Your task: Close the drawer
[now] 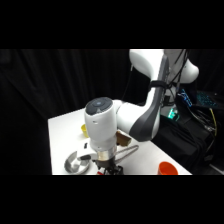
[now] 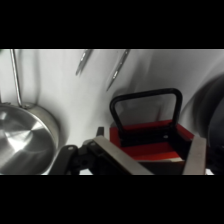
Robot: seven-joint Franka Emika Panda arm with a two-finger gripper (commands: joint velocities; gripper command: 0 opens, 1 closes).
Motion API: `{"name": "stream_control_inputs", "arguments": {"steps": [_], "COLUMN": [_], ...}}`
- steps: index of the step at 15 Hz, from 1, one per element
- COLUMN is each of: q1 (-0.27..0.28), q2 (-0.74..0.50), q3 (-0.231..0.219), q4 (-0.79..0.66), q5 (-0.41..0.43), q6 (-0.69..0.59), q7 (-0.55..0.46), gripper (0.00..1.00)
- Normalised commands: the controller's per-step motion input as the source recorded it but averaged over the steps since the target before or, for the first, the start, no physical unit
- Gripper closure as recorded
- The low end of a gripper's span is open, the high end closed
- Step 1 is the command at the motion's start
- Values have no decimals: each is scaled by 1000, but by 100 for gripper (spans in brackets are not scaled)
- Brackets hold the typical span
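Side view: the arm bends low over the surface's (image 1: 60,130) near edge, and its wrist hides the jaws and nearly all of the drawer, so progress cannot be read here. A steel pan (image 1: 76,163) sits just beside the wrist.

Wrist view: the drawer (image 2: 150,142), orange-red with a black loop handle (image 2: 145,107), lies between the two fingers (image 2: 120,159) of the gripper (image 2: 157,157), jaws spread wide around it, nothing clamped. The push seems close to starting; I cannot tell whether the drawer is shut.
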Motion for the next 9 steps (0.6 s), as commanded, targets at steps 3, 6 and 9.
{"name": "stream_control_inputs", "arguments": {"steps": [3, 6, 9], "q1": [75, 55, 47], "q2": [129, 64, 23], "q3": [-12, -20, -20], "q4": [304, 213, 170], "q5": [-88, -97, -98], "q6": [-122, -85, -62], "q7": [5, 2, -7], "gripper": [0, 0, 0]}}
